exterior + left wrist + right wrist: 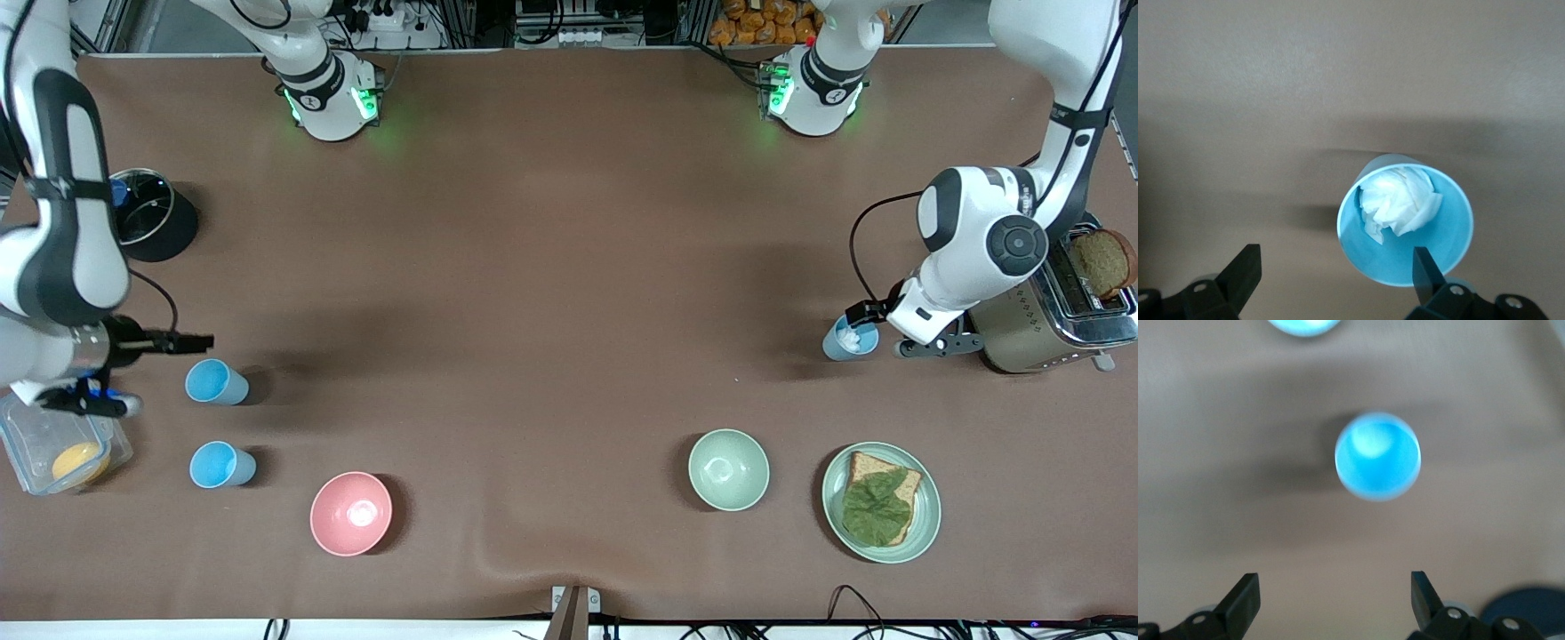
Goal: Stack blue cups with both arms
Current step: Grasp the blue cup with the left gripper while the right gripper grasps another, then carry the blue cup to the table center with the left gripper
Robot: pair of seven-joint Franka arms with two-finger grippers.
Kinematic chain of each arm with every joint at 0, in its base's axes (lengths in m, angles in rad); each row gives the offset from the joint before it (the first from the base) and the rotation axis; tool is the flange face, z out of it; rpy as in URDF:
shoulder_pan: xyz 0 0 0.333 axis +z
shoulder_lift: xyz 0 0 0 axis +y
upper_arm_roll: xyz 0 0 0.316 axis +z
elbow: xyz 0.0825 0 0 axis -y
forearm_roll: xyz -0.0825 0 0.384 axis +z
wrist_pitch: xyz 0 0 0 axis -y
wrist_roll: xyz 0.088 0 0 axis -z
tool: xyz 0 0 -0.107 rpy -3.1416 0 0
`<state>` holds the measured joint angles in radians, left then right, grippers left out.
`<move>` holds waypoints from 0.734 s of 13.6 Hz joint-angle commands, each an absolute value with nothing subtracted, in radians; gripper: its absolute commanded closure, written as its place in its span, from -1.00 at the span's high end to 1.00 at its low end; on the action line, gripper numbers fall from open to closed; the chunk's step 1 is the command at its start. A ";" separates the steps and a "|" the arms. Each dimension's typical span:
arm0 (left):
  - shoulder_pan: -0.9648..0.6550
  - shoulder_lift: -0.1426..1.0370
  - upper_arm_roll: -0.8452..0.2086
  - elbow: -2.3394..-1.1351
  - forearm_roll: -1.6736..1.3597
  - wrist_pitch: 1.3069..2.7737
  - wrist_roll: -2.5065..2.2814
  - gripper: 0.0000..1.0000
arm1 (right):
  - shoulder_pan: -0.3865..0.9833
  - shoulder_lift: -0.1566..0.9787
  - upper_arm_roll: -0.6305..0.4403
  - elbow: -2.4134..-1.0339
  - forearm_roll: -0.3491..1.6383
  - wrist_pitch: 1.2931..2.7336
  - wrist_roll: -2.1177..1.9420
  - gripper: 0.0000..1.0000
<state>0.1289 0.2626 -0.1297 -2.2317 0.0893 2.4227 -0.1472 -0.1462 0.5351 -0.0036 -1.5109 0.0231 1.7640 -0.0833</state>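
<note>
Three blue cups stand upright on the brown desk [551, 267]. The cup with crumpled white paper [850, 338] sits beside the toaster [1049, 320], under the left end effector [925, 342], whose fingers are spread wide. Two empty cups [216, 382] [220, 465] stand near the right end effector [133, 373], also spread wide and holding nothing.

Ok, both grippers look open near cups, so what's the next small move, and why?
Probably lower the right gripper around the empty blue cup and shut on it. Its fingers stand open with that cup ahead, untouched. The left gripper is open too, but its cup holds crumpled white paper, so it seems better as the base of the stack.
</note>
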 commanded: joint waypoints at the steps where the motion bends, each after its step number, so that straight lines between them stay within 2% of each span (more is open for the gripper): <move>1: 0.149 0.281 -0.138 -2.230 0.109 2.447 -0.129 0.31 | -0.175 0.612 -0.003 -1.471 0.020 1.840 -0.212 1.00; 3: 0.144 0.307 -0.141 -2.223 0.110 2.457 -0.129 -0.62 | -0.219 0.649 -0.003 -1.471 0.011 1.880 -0.348 1.00; 4: 0.143 0.319 -0.143 -2.223 0.109 2.477 -0.129 -1.00 | -0.233 0.664 -0.003 -1.471 -0.001 1.922 -0.406 1.00; 6: 0.138 0.333 -0.147 -2.215 0.107 2.499 -0.135 -1.00 | -0.259 0.698 -0.003 -1.482 -0.005 1.991 -0.448 1.00; 8: 0.141 0.299 -0.204 -2.209 0.104 2.496 -0.147 -1.00 | -0.256 0.722 -0.003 -1.482 0.001 2.009 -0.453 1.00; 9: 0.140 0.281 -0.244 -2.207 0.106 2.493 -0.165 -1.00 | -0.256 0.738 -0.002 -1.483 0.008 2.029 -0.457 0.81; 10: 0.141 0.266 -0.296 -2.201 0.104 2.493 -0.179 -1.00 | -0.246 0.745 -0.002 -1.485 0.009 2.043 -0.471 -0.98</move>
<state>0.1344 0.3128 -0.2153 -2.2033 0.0893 2.4978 -0.1452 -0.2501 0.7174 -0.0134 -1.5071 0.0134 2.0275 -0.4478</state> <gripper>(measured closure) 0.965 0.066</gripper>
